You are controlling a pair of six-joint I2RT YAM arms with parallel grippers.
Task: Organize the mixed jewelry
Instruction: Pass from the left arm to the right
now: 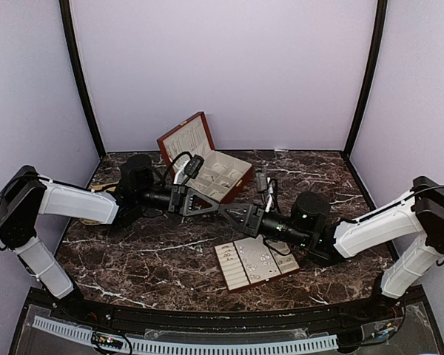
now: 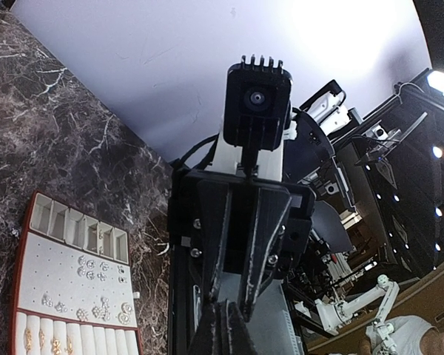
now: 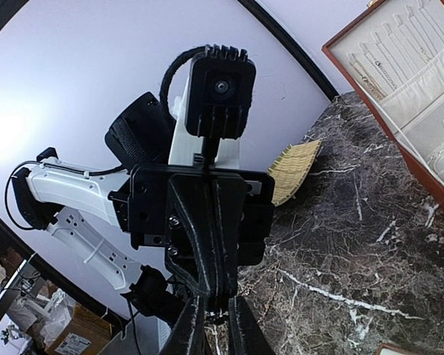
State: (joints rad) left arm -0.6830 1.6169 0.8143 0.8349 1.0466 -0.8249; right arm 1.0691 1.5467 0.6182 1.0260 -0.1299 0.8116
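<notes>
Tabletop [image 1: 133, 255] of dark veined marble carries a cream slotted tray [image 1: 235, 277] near the middle of its front edge and a red-brown wooden box [image 1: 233, 181] near the middle of its back edge, with its lid [image 1: 183, 139] raised toward the back wall. The mixed jewelry [image 2: 96, 268] sits mostly on the tray. Small silvery studs lie in loose clusters across the flat pinholed panel, and a few gold-toned pieces are tucked in the ring rolls at one end. Open compartments line the other end, and I cannot make out their contents. Thin chains lie against the cream lining of the box lid in the right wrist view.

Both arms reach over the middle of the tabletop, between box and tray, and meet tip to tip. The left tool [image 1: 213, 206] is pressed together, its fingers forming one dark wedge at the bottom of its own wrist view; whether a tiny piece sits between the tips cannot be told. The right tool [image 1: 228, 212] points straight at it, and its fingers [image 3: 186, 333] stand a narrow gap apart on either side of the left tool's tip. Whether they are pinching anything cannot be told. A woven straw-coloured mat [image 3: 296, 171] lies at the left edge of the tabletop, behind the left arm, well apart from tray and box
</notes>
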